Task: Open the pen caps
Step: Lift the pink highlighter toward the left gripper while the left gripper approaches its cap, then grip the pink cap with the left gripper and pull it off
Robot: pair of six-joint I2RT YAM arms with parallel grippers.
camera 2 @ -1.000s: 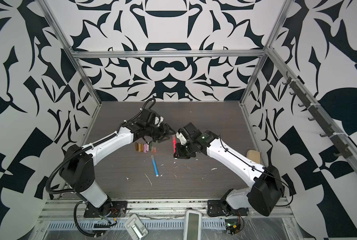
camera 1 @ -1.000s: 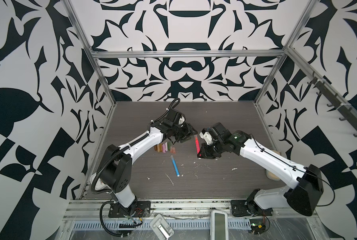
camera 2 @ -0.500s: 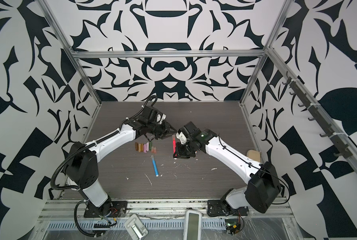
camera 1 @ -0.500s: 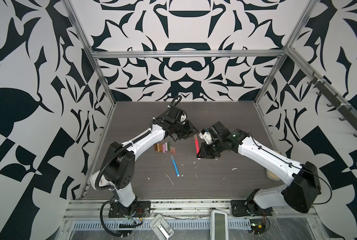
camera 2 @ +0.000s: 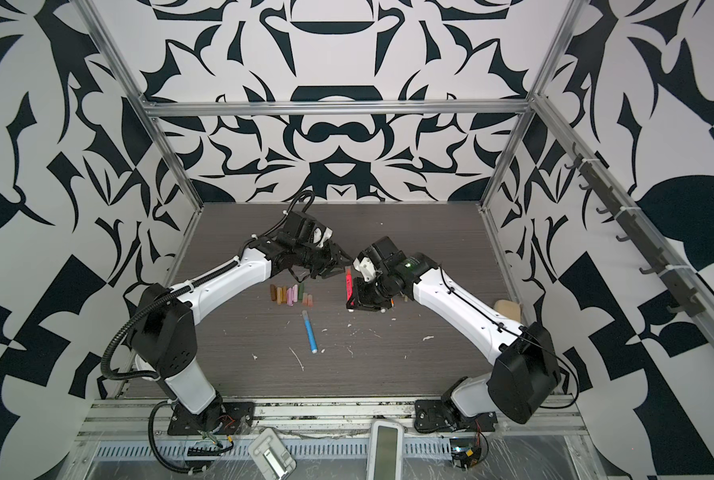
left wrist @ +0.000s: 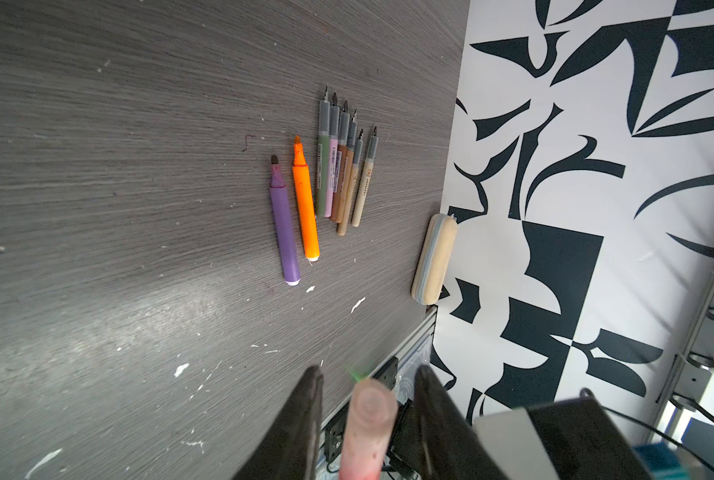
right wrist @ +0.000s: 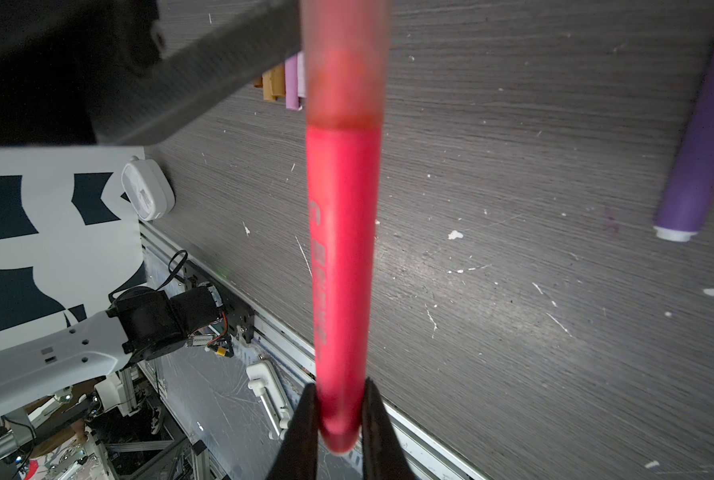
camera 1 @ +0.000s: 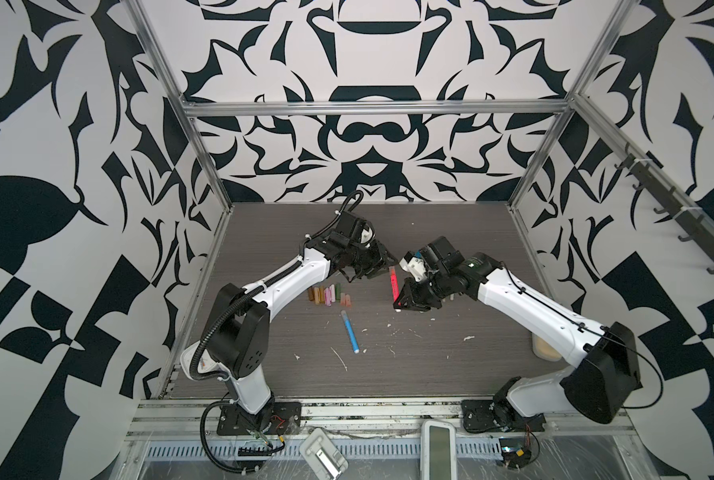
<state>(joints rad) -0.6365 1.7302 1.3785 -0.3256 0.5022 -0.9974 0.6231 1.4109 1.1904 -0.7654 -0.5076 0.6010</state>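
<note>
My right gripper (right wrist: 340, 395) is shut on the lower end of a pink-red pen (right wrist: 340, 249) and holds it above the table (camera 1: 430, 361), visible in both top views (camera 1: 393, 282) (camera 2: 349, 284). The pen's translucent peach cap (left wrist: 371, 411) is on its far end. My left gripper (left wrist: 369, 376) is open, with a jaw on each side of this cap and a gap on both sides. A row of removed pen caps (camera 1: 330, 295) lies on the table under the left arm. A blue pen (camera 1: 350, 332) lies nearer the front.
Uncapped purple (left wrist: 284, 224), orange (left wrist: 305, 199) and several slim pens (left wrist: 342, 174) lie together under my right arm. A beige block (left wrist: 434, 259) sits by the right wall. White scraps dot the table. A white device (right wrist: 147, 189) lies past the front edge.
My left gripper has stayed at the pen's cap end and its jaws have narrowed around the cap. The right gripper has kept hold of the pen, shifting only slightly.
</note>
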